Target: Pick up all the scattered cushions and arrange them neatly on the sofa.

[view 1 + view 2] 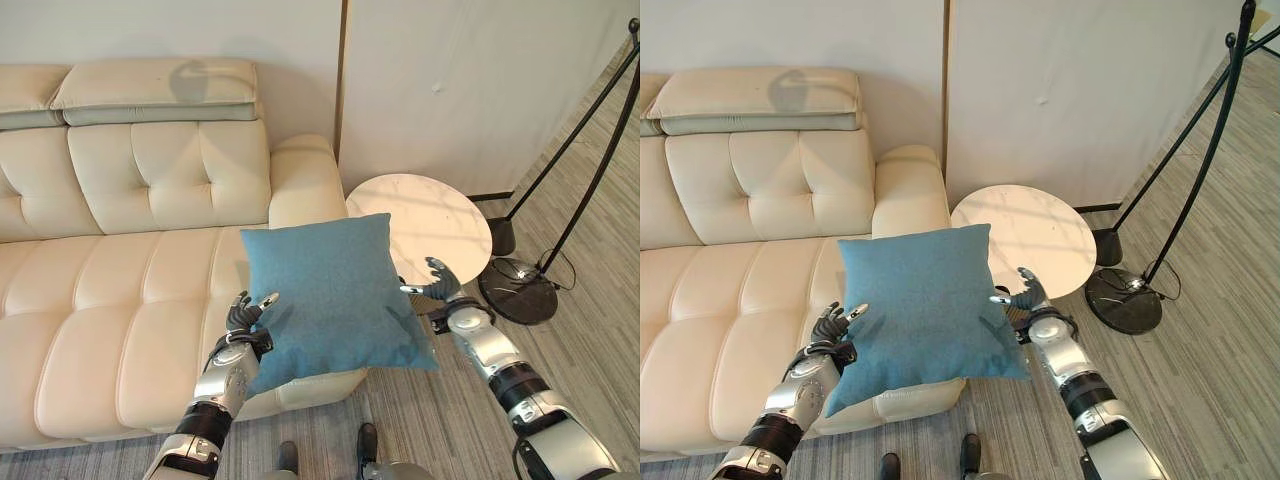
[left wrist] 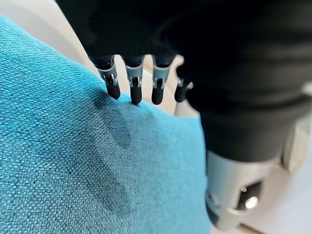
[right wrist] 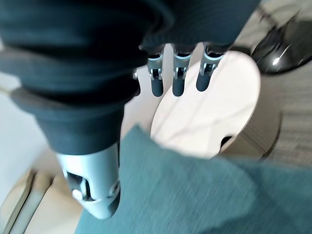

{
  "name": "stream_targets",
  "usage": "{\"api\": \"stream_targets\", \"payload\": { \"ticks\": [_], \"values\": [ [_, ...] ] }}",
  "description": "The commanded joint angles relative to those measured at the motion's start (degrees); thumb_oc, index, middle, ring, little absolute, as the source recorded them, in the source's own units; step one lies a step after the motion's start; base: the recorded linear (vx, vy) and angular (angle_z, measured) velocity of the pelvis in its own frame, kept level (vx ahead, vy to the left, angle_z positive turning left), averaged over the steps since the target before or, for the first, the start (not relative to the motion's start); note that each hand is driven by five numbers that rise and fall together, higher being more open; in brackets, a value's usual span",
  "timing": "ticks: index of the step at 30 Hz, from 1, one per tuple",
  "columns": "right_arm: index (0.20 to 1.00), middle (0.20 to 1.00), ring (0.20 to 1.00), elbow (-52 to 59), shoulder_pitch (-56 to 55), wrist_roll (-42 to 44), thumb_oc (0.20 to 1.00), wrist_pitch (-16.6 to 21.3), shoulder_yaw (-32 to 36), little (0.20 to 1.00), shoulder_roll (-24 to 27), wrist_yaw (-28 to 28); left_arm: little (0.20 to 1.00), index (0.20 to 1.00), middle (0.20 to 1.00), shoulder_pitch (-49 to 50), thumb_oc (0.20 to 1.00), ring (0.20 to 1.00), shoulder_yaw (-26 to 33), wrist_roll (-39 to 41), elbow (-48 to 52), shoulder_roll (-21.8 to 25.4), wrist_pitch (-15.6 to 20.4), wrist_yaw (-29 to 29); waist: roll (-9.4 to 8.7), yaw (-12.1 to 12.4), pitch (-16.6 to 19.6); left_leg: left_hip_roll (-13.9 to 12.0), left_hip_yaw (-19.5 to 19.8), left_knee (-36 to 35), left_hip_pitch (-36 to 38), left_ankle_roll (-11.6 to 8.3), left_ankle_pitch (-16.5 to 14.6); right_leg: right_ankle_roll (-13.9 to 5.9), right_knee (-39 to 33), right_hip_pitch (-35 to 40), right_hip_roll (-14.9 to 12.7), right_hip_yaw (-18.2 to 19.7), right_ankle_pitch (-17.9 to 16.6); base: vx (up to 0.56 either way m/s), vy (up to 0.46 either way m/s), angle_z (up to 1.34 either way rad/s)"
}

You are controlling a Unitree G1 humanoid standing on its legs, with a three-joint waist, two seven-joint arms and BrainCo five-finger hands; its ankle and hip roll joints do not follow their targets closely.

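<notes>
A square blue cushion (image 1: 335, 295) hangs in the air in front of the right end of the cream sofa (image 1: 120, 280), clamped between my two hands. My left hand (image 1: 243, 318) presses on its left edge with straight fingers (image 2: 135, 87) whose tips touch the fabric (image 2: 73, 161). My right hand (image 1: 440, 280) pushes against the right edge, fingers (image 3: 178, 80) straight and reaching past the cushion (image 3: 195, 195). The cushion's lower corners dip below the seat's front edge.
A round white side table (image 1: 430, 215) stands right of the sofa's armrest (image 1: 305, 180), just behind my right hand. A black floor lamp's base (image 1: 518, 290) and slanted poles stand further right on the grey striped floor. A wall runs behind.
</notes>
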State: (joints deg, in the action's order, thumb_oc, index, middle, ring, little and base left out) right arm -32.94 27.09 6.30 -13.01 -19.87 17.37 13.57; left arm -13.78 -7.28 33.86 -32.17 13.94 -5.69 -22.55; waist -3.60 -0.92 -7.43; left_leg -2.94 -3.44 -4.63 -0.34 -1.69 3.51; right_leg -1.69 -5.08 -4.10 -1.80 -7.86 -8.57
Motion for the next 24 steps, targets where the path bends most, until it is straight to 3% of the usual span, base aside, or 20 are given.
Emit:
{"api": "stream_targets", "payload": {
  "ticks": [1, 9, 17, 24],
  "values": [
    [1.000, 1.000, 1.000, -2.72, 6.12, 1.41, 1.000, 1.19, -0.49, 1.000, -1.12, 2.27, 1.000, 1.000, 1.000, -4.48, 1.000, 1.000, -2.59, -1.99, -2.12, 1.48, 1.89, -0.88, -0.24, 0.08, -2.31, 0.63, -1.35, -0.37, 0.40, -1.18, -4.26, -3.02, 0.08, 4.25, -0.89, -1.84, 11.34, 0.00, 0.022, 0.05],
    [1.000, 1.000, 1.000, -3.78, 3.84, 1.38, 1.000, 0.71, -0.73, 1.000, -3.81, 1.86, 1.000, 1.000, 1.000, -1.31, 1.000, 1.000, -3.33, -12.86, 3.03, 4.67, 0.06, -0.27, 0.47, 1.43, -3.26, 1.03, -0.09, -0.37, -0.22, -1.40, -4.05, -2.93, 0.08, 4.50, -1.34, -3.19, 11.60, 0.01, 0.022, 0.14],
    [1.000, 1.000, 1.000, -4.89, 1.29, 4.13, 1.000, 1.91, -0.44, 1.000, -6.93, 2.53, 1.000, 1.000, 1.000, -2.63, 1.000, 1.000, -3.13, -21.25, -0.56, 6.44, -1.79, -2.08, 0.25, 1.76, -4.62, 1.08, 0.11, -0.37, -0.69, -1.31, -4.02, -3.16, 0.08, 4.08, -1.56, -3.58, 11.36, 0.00, 0.014, 0.04],
    [1.000, 1.000, 1.000, -8.58, 3.30, 3.50, 1.000, 2.03, -1.20, 1.000, -6.34, 3.18, 1.000, 1.000, 1.000, -7.03, 1.000, 1.000, -4.97, -17.90, -7.36, 4.79, -0.40, -2.45, -0.12, 1.28, -6.15, 1.14, 0.29, -0.37, -3.13, -1.45, -3.19, -3.22, 0.08, 1.37, -1.70, -3.50, 10.35, -0.04, 0.016, 0.00]
  ]
}}
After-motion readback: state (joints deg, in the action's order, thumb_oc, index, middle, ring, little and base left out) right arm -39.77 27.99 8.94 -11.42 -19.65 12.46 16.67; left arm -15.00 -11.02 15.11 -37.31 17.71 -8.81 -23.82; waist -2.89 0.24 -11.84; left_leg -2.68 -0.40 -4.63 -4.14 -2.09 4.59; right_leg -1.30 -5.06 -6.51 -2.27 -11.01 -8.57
